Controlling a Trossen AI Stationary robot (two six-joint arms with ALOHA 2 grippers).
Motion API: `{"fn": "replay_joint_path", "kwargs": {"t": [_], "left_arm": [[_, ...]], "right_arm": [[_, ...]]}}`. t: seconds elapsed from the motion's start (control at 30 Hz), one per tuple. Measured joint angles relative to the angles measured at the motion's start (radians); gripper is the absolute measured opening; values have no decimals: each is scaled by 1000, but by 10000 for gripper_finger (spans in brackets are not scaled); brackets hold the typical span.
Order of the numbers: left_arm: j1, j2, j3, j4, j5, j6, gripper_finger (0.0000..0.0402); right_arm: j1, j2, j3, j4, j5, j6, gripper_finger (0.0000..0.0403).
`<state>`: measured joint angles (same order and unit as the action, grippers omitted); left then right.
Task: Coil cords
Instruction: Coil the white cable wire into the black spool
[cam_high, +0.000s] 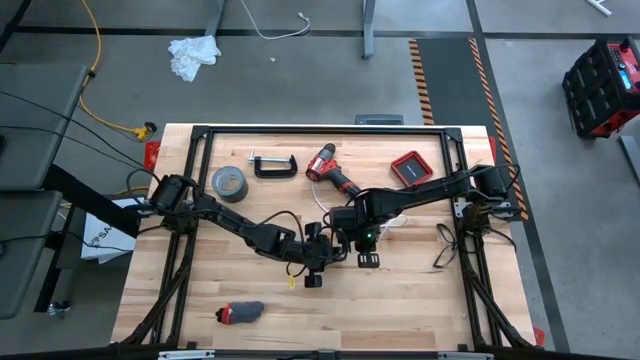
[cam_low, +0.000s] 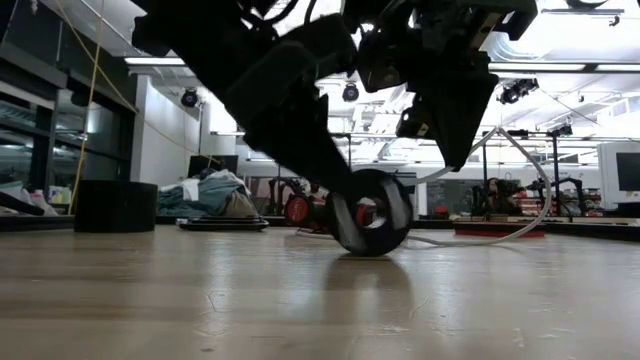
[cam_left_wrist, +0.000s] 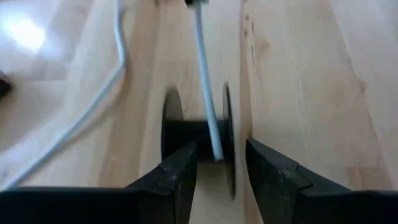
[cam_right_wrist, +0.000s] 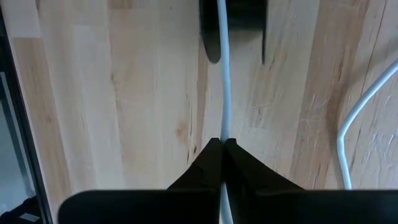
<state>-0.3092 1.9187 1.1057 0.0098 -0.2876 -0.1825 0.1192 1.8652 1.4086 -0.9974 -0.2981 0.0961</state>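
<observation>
The cord is a thin white cable (cam_right_wrist: 222, 74) ending in a round black disc (cam_low: 372, 212) with two rims, like a spool. The disc stands on edge on the table's middle. My left gripper (cam_left_wrist: 221, 149) reaches down to the disc from the table's left and has it between its fingers. My right gripper (cam_right_wrist: 222, 144) hangs just above and beside the disc, pointing steeply down, shut on the cable. From there the rest of the cable (cam_low: 535, 190) arcs slack toward the table's right. My left gripper has the disc's core (cam_left_wrist: 202, 134) between its two fingers, which slant down from the left. One finger (cam_left_wrist: 180, 168) covers one rim; a thin strip of table shows beside the other rim (cam_left_wrist: 229, 124). The disc's lower edge rests on the table. My right gripper pinches the white cable (cam_right_wrist: 222, 134) between its shut fingertips, a short way from the disc. The fingers point steeply down, across the cable. The stretch from the fingers to the disc's core (cam_right_wrist: 233, 18) runs straight.
At the table's back lie a grey tape roll (cam_high: 229, 182), a black clamp (cam_high: 274, 165), a red drill (cam_high: 332, 172) and a red box (cam_high: 410, 168). A red and grey tool (cam_high: 240, 313) lies near the front left. Dark cables (cam_high: 445, 245) hang at the right.
</observation>
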Motion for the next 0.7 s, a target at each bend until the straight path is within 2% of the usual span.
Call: {"fn": "replay_joint_path", "kwargs": {"t": [0.7], "left_arm": [[1,-5,4,-19,-33,2,134]], "right_arm": [[-1,0,0,12,-16,12,0]]}}
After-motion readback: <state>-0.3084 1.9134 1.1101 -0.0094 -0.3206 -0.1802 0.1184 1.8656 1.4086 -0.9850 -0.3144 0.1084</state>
